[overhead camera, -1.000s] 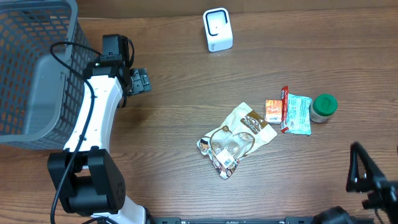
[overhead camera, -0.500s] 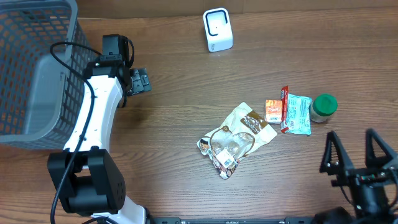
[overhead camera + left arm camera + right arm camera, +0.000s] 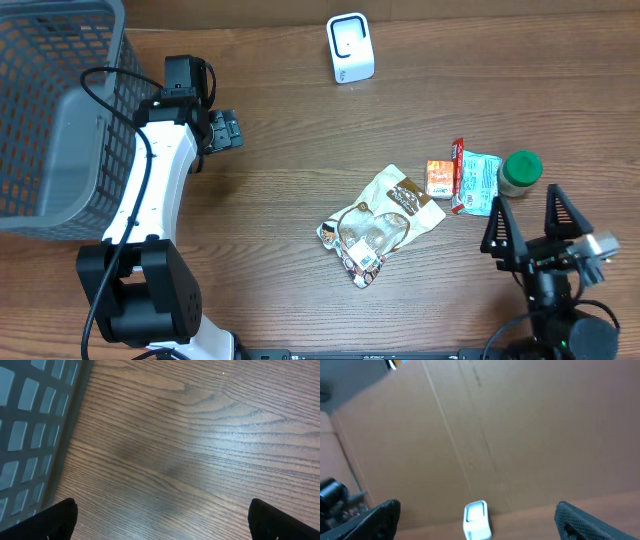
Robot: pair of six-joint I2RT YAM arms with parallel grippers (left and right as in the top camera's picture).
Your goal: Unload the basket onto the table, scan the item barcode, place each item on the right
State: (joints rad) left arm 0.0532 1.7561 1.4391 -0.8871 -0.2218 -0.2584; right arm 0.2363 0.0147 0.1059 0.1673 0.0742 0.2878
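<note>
Far left of the white scanner (image 3: 350, 47) stood a grey mesh basket (image 3: 50, 110). Between basket and scanner, a little nearer the robot, the left gripper (image 3: 232, 131) hung over the bare wood of the table (image 3: 300, 160). Its jaws were spread wide with nothing in them, and its own camera showed only wood grain and the basket's wall. On the robot's side of the scanner, well apart from it, lay a crinkled cream snack bag (image 3: 385, 215). Further right of the scanner sat a small orange packet (image 3: 438, 178) right against a red-and-teal packet (image 3: 478, 182), with a green-lidded jar (image 3: 520, 172) just beside that. None of them was held. The right gripper (image 3: 530, 225) stood farthest right of the scanner, near the jar on the robot's side. Its jaws were fully apart and empty, and its camera faced the scanner from well off.
</note>
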